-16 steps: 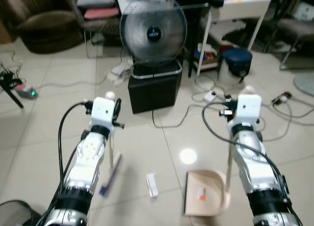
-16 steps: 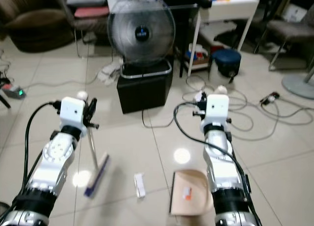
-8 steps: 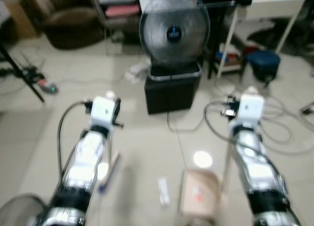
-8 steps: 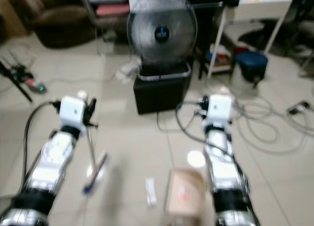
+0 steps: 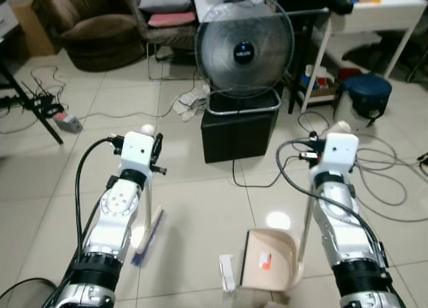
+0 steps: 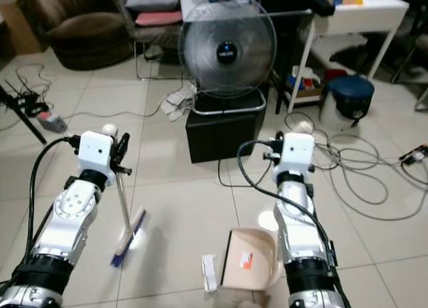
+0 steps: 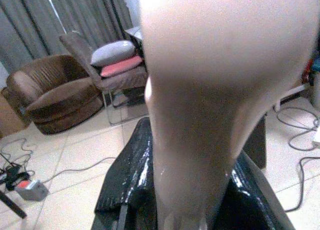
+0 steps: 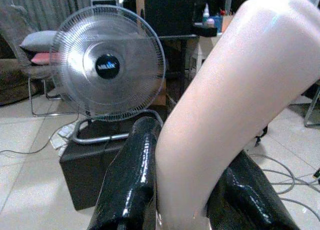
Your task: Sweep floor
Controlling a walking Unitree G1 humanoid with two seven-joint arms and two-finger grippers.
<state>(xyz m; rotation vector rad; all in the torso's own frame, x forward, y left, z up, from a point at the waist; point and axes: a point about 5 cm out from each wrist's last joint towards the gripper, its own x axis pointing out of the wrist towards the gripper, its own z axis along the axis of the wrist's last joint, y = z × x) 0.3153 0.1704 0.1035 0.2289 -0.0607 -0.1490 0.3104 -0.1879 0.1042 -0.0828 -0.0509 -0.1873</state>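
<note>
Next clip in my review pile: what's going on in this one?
The robot is sweeping a tiled floor. Its left pincer is shut on the handle of a small broom, whose bristles rest on the tiles. Its right pincer is shut on the upright handle of a beige dustpan, which sits on the floor with an orange scrap in it. A white wrapper lies just off the pan's open edge. A fan on a black box stands ahead.

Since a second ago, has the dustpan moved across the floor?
Yes. The dustpan has shifted to the robot's left, closing most of the gap to the white packet lying on the tiles.
</note>
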